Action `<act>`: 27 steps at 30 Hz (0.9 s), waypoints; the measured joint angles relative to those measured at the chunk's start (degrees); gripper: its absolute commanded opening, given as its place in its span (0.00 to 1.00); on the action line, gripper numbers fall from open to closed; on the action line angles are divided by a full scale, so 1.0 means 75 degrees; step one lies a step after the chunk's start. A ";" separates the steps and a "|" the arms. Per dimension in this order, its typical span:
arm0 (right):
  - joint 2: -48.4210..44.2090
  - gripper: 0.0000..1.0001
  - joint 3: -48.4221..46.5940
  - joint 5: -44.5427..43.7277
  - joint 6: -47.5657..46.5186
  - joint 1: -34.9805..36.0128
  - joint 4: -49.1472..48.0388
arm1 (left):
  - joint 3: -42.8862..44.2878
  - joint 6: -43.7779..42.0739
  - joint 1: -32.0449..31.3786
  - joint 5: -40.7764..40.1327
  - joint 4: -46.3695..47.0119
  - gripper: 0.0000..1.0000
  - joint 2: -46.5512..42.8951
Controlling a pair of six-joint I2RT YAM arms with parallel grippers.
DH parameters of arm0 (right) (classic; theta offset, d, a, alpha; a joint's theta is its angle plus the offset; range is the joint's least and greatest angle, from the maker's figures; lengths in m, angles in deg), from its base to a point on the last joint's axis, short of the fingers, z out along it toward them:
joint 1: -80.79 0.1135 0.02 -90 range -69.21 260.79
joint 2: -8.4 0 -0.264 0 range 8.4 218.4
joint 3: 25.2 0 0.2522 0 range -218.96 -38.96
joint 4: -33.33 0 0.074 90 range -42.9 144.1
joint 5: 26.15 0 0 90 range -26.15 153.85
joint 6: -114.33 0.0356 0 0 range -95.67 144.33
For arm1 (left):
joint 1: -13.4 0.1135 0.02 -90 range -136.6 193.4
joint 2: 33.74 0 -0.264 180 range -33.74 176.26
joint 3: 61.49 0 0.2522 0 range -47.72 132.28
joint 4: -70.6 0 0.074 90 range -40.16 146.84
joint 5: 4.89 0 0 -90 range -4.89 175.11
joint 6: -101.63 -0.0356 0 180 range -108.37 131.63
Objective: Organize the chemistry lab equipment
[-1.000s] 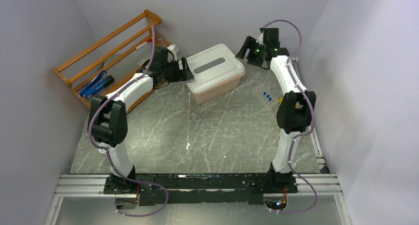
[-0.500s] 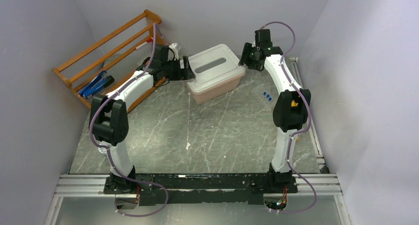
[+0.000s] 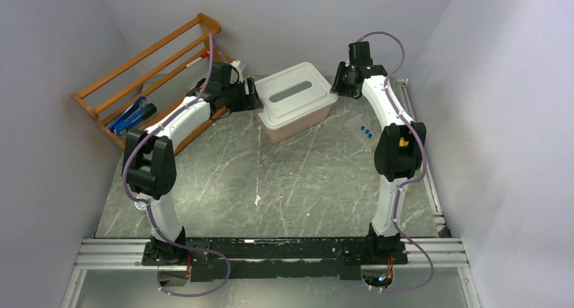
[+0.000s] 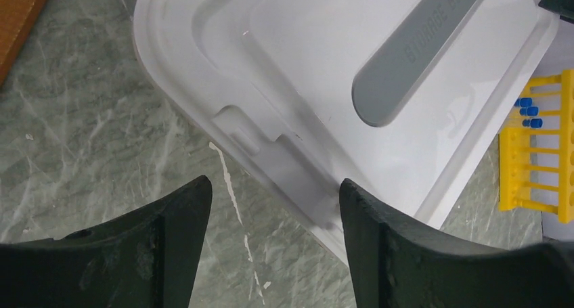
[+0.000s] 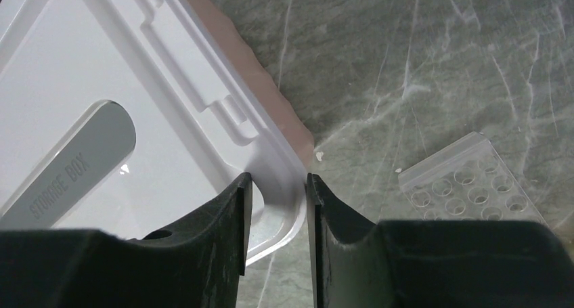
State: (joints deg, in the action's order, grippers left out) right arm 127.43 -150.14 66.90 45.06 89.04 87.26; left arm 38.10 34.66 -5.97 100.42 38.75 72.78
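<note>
A: Top view first. What do we record as changed?

B: The right fingers (image 3: 337,84) have come down to the right corner of the pink tub's white lid (image 3: 311,78). The left fingers (image 3: 254,97) remain at the lid's left edge, set slightly narrower. We judge that both arms are placed to lift the lid, so that equipment can go in.

A: Count for this view?

B: One tub, one lid and one orange shelf rack (image 3: 156,47). Three blue-capped tubes (image 3: 366,132) sit on the surface (image 3: 304,179) right of the tub, apart from it.

A: Left wrist view.

B: The fingers are spread wide and straddle the lid's latch tab (image 4: 271,142) without pinching it. Beyond the lid's far edge stands one yellow tube rack (image 4: 509,179), and we count three blue caps in front of it.

A: Right wrist view.

B: The fingers are drawn close on the lid's corner rim, which fills the gap between them. We read this as a grip. One clear well tray (image 5: 474,179) lies near on the surface.
</note>
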 measured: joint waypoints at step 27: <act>-0.3893 1.00 0.2736 -0.1716 0.0210 0.0670 -0.0178 | -0.0379 -0.0495 -0.0096 -0.1413 -0.0927 0.91 -0.3054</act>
State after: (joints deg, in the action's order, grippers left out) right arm 98.22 -129.61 54.03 46.64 94.07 85.92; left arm 35.26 30.94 -6.69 89.82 31.80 49.87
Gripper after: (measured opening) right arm 0.997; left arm 0.912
